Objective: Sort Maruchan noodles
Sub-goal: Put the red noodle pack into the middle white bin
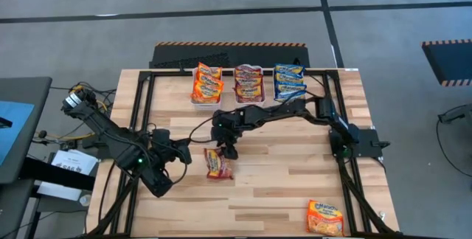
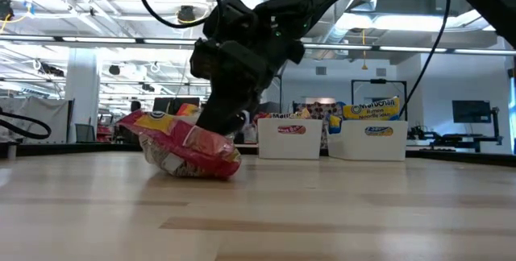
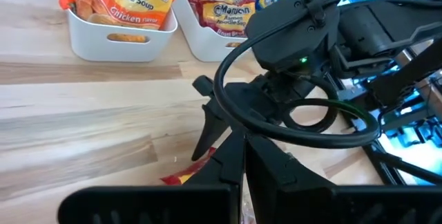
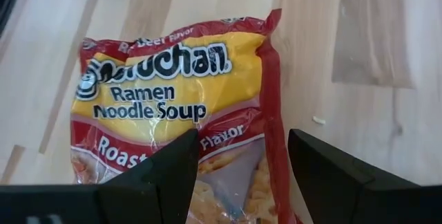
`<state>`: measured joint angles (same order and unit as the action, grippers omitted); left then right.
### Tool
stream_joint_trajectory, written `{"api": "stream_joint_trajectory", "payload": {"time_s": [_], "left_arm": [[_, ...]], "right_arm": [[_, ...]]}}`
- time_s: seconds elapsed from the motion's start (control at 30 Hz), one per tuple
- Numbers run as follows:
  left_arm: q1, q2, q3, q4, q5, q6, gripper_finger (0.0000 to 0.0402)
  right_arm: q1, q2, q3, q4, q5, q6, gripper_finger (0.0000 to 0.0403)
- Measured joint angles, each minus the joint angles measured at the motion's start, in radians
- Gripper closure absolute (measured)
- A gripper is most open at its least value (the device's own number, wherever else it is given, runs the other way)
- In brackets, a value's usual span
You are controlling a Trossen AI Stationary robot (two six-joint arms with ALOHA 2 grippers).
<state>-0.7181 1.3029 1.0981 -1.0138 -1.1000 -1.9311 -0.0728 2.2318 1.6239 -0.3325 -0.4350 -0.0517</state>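
Note:
A dark red Maruchan packet lies flat on the table's middle, one end a little raised in the low view. My right gripper points down over the packet's far end. It is open, with one finger over the wrapper and the other just past its side edge. My left gripper waits shut to the left of the packet, high over the table. A loose orange packet lies at the near right corner. My right gripper comes at the red packet's far end from above, fingers spread on either side of its side edge. Whether the fingers touch the wrapper, I cannot tell. The packet rests on the table.
Three white bins stand in a row at the far edge: orange packets, dark red ones, blue ones. A black frame runs around the tabletop. Bare wood lies between the red packet and the near edge.

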Motion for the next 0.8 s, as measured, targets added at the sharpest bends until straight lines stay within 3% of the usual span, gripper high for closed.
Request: {"api": "stream_joint_trajectory", "payload": {"time_s": [0.1, 0.27, 0.4, 0.67, 0.8], "left_arm": [[0.000, 0.000, 0.000, -0.001, 0.000, 0.001, 0.0401], [0.000, 0.000, 0.000, -0.002, 0.002, 0.002, 0.0401], [0.000, 0.000, 0.000, -0.012, 0.036, 0.002, 0.0401], [0.000, 0.000, 0.000, -0.028, 0.047, 0.001, 0.0401], [0.000, 0.000, 0.000, -0.028, 0.047, 0.015, 0.0401]], "right_arm": [[0.011, 0.004, 0.002, -0.039, 0.053, 0.003, 0.0157], [0.019, 0.023, 0.005, -0.067, 0.053, 0.094, 0.0186], [0.019, 0.025, 0.004, -0.071, 0.053, 0.112, 0.0240], [0.018, 0.029, 0.003, -0.074, 0.072, 0.193, 0.0386], [0.014, 0.023, 0.001, -0.076, 0.078, 0.208, 0.0393]]}}
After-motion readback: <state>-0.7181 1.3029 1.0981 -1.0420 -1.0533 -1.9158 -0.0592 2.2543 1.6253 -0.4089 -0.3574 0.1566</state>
